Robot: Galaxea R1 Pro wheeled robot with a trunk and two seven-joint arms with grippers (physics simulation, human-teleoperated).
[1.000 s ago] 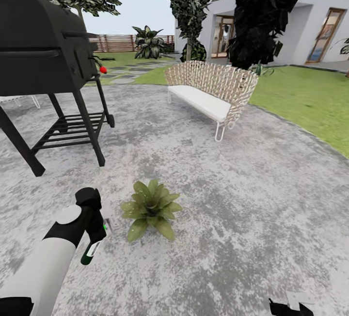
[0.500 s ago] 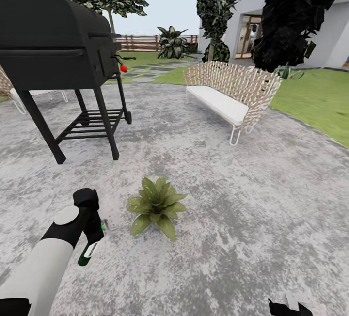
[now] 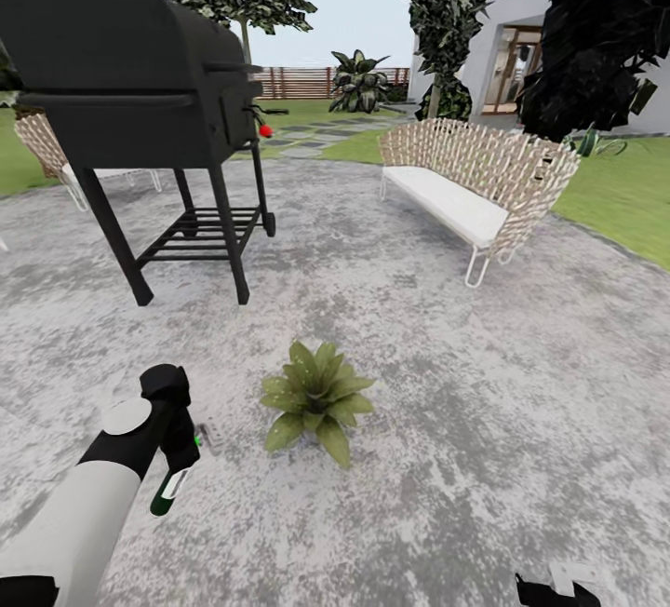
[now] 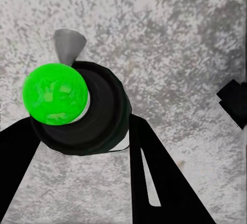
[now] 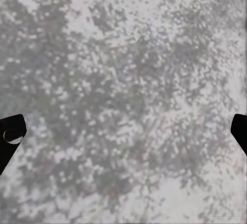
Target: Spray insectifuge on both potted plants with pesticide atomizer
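My left gripper is shut on the pesticide atomizer, a slim dark bottle with a white label and green base that hangs tilted below the fingers. In the left wrist view the atomizer shows end-on between the black fingers, bright green knob toward the camera. One potted plant, a low rosette of pointed green leaves, sits on the grey stone patio just right of the atomizer, a short gap apart. The right gripper is open over bare patio stone, its fingertips at the frame edges.
A black barbecue grill on legs stands at the far left. A wicker bench with a white cushion is at the far right. Lawn, trees, a wooden fence and the house lie beyond the patio.
The whole head view has swung: grill, bench and plant all slid right in the picture. My left arm keeps the same pose with the atomizer held.
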